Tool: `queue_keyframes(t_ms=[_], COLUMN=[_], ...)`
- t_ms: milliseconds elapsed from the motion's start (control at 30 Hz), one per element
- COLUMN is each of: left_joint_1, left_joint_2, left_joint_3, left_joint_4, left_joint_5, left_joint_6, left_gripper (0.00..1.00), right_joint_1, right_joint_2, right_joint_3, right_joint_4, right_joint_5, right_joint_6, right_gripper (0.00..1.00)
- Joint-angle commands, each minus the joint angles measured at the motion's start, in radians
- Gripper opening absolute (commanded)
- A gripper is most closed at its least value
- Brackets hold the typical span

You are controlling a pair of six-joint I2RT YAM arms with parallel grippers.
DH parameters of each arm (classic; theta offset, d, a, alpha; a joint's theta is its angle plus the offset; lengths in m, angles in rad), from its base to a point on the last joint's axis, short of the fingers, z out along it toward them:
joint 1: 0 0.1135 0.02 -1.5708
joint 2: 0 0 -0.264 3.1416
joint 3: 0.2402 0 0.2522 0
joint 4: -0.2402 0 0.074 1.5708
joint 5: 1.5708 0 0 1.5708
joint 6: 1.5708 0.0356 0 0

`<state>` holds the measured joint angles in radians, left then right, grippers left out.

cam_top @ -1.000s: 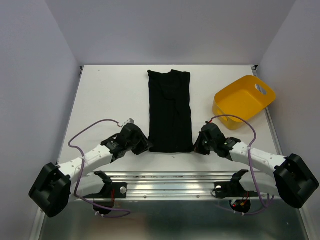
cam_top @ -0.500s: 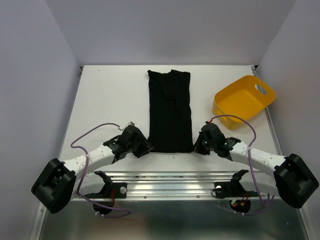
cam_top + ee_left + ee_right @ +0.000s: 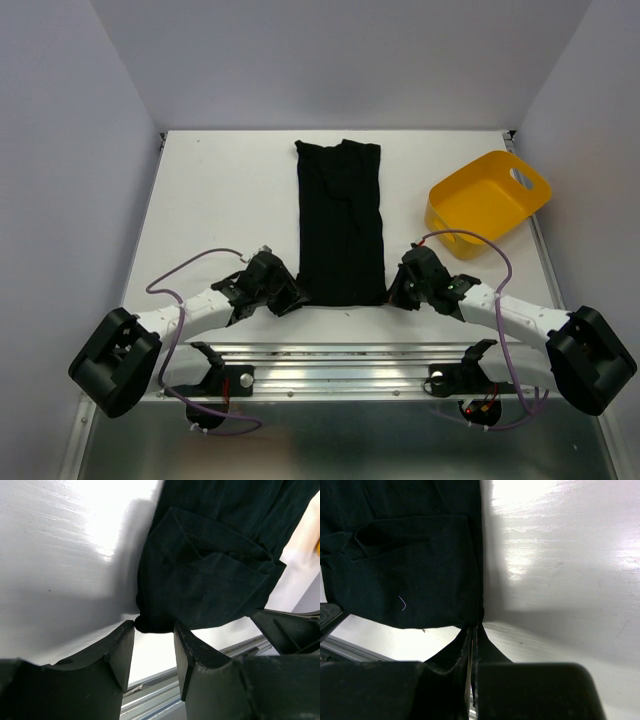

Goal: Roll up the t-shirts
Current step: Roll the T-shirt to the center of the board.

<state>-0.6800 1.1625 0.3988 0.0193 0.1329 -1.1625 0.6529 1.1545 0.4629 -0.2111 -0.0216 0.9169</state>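
One t-shirt (image 3: 340,222) on bench (image 3: 220,190): I pinch its near-right corner in the closed right end effector (image 3: 472,630); left end effector (image 3: 152,627) gapes around its near-left corner, readying an even roll.

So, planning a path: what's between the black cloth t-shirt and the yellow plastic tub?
Only bare white table lies between the black t-shirt and the yellow tub, shown in the top view.
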Motion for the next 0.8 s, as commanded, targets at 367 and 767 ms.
queue_keyframes(t_ms=[367, 767], left_joint_1=[-0.006, -0.006], left_joint_2=[-0.044, -0.027], left_joint_3=[-0.046, -0.044], left_joint_4=[-0.002, 0.016], left_joint_5=[-0.012, -0.018], left_joint_6=[-0.017, -0.022], left_gripper=[0.52, 0.29], right_joint_1=[-0.007, -0.007], right_joint_2=[0.007, 0.011], right_joint_3=[0.010, 0.005], right_joint_4=[0.010, 0.019], right_joint_5=[0.017, 0.017], right_joint_6=[0.010, 0.011], right_gripper=[0.01, 0.01])
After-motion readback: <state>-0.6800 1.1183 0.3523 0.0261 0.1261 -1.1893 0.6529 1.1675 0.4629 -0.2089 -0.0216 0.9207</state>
